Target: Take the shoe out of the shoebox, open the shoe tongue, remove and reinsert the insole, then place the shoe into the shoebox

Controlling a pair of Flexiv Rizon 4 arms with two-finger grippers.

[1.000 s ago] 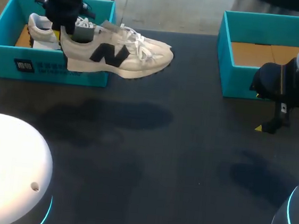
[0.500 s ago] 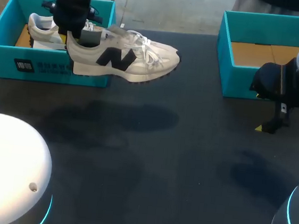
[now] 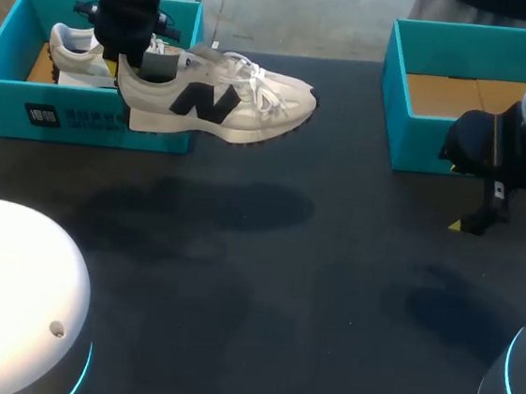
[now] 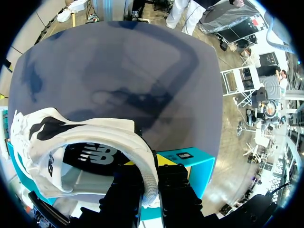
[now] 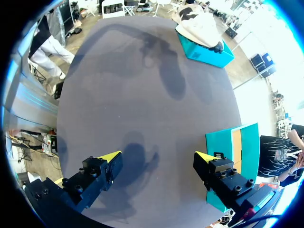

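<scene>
Since the left fingers (image 4: 127, 190) pinch only the padded heel collar of the shoe (image 3: 216, 103), one inside the opening and one outside behind the heel, the hold is narrow and sits at the very back. The shoe's whole length hangs out ahead of that pinch, toe toward the middle of the bench (image 3: 280, 302), sole roughly level, in the air with its shadow lying on the bench below. Heel is at the near corner of the shoebox (image 3: 83, 122), well above the rim; forefoot is out past the box wall. Likely trouble: the collar is soft and the weight sits forward, so a quick swing or stop could tip the toe down or let the collar slide out of the pinch. The heel or sole could also clip the box wall if lowered before it is carried farther out. Loose laces lie over the tongue and could snag later. A second shoe (image 3: 72, 45) lies in the shoebox. Right fingers (image 5: 110, 156) are spread apart with nothing between them, high over the bench near the second box (image 3: 419, 148), well apart from the shoe.
</scene>
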